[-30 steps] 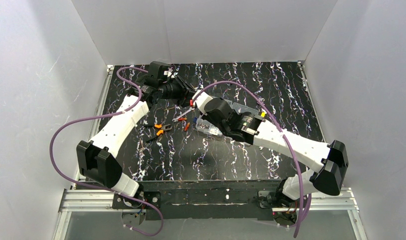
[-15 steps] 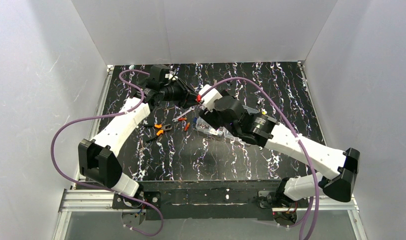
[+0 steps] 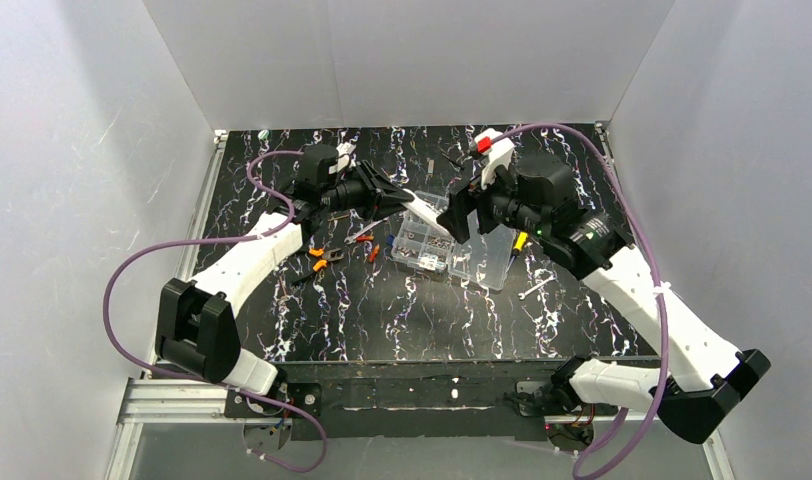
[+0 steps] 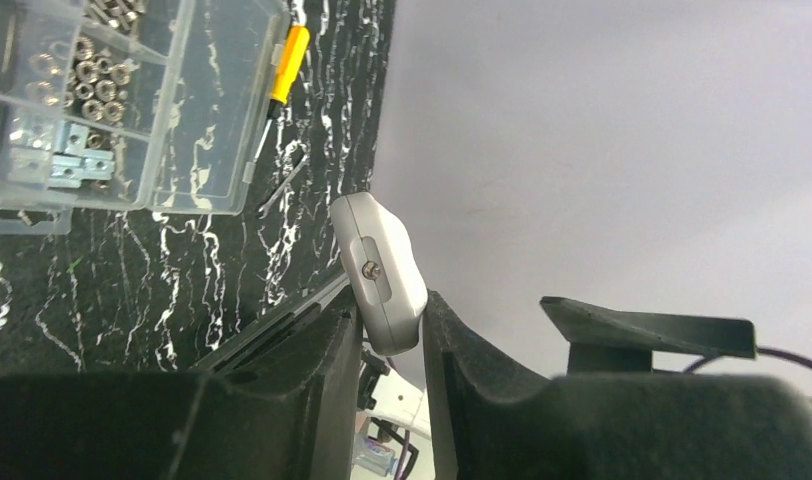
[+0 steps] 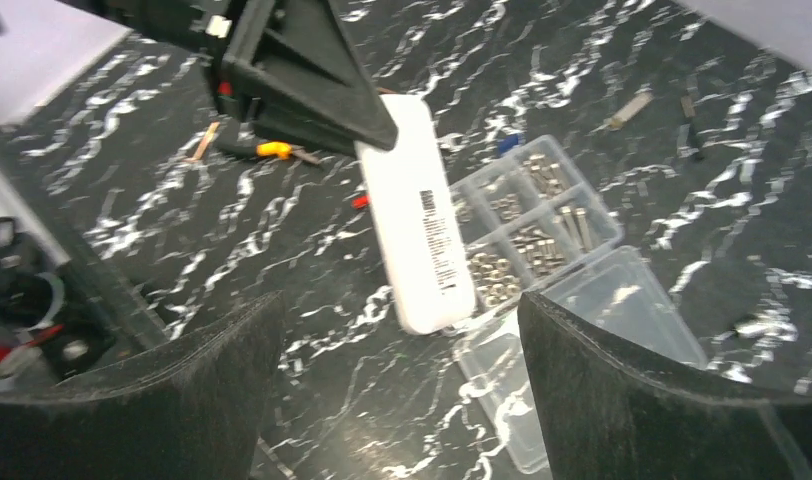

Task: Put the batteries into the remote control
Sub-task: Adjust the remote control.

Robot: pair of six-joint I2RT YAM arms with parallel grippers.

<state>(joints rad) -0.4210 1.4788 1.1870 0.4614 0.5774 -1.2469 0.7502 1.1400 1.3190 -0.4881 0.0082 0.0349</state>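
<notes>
The remote control (image 5: pixel 417 215) is up in the air, not on the table (image 3: pixel 382 310). It is pinched at one end and its free end sticks out over the clear compartment box (image 5: pixel 622 300) of small hardware. From the right wrist view I see a plain white face with a printed label strip. I can't make out an open battery recess from here, and I can't pick out any batteries.

I judge it a light, stiff plastic shell with smooth, slippery sides. It should not bend, but held by one end it could swivel or slide in the pads if I push on the far end. If I take it with the other arm, I would grip across the long edges near the free end. That keeps the label face and the small screw I see at the clamped end uncovered.

The left gripper (image 4: pixel 387 330) is clamped on the remote's end, its fingers (image 4: pixel 332 350) pressing on both sides. That arm reaches out over the far left of the table with the wrist turned towards the centre. The right gripper (image 3: pixel 460 208) stands wide apart and empty. It is raised over the box, faces the remote's free end and is near it without touching.
</notes>
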